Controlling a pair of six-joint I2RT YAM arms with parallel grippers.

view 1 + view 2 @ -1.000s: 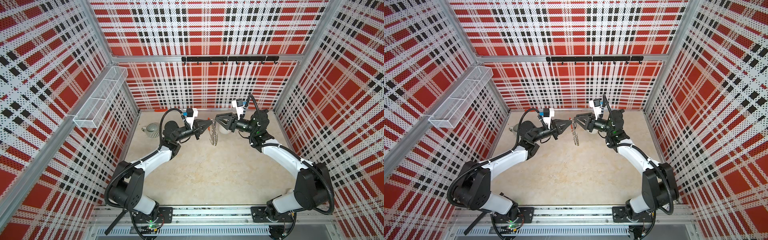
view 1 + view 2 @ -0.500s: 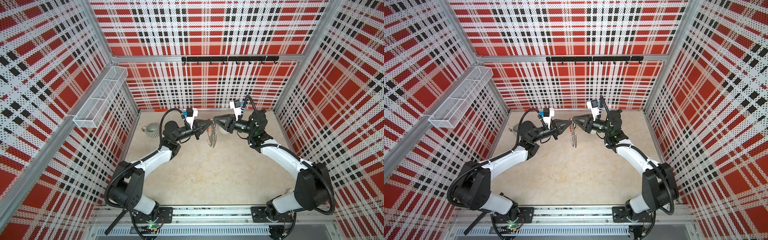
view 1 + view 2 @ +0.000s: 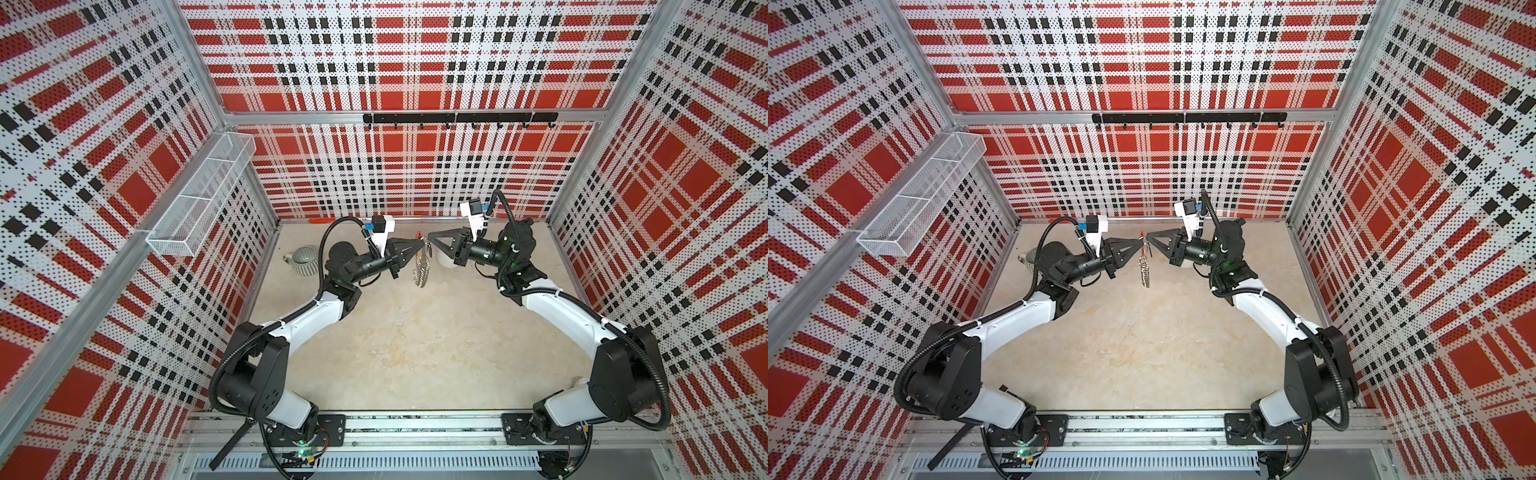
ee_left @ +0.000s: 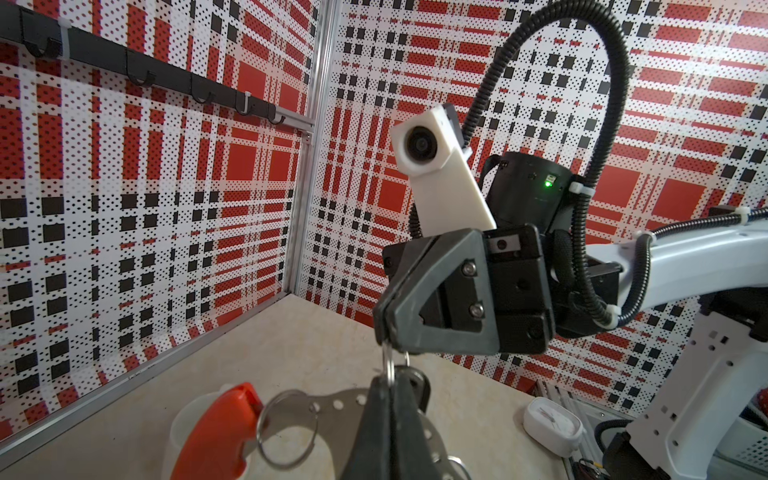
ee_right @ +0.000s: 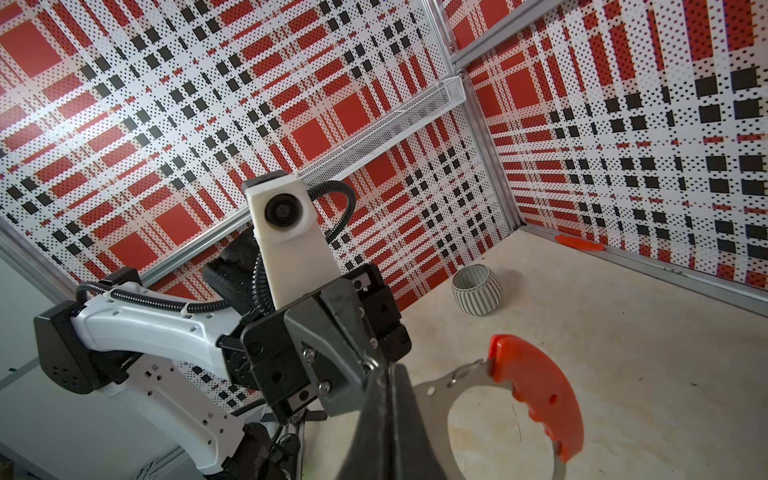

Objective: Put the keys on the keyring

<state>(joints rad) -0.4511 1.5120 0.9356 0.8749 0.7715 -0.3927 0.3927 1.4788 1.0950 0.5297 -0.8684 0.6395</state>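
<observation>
grip check: my left gripper (image 4: 390, 388) is clamped on the keyring (image 4: 336, 404), holding it in mid-air so the fringe hangs free. my right gripper (image 4: 384, 332) is pinched tight on a small wire ring (image 4: 389, 365) at the rim, probably to steady it. i can't make out the keys.

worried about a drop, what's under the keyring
The keyring hangs in the air between the left gripper and right gripper. Below it only bare table shows; the patch straight beneath, covered by the keyring itself, cannot be checked.
</observation>
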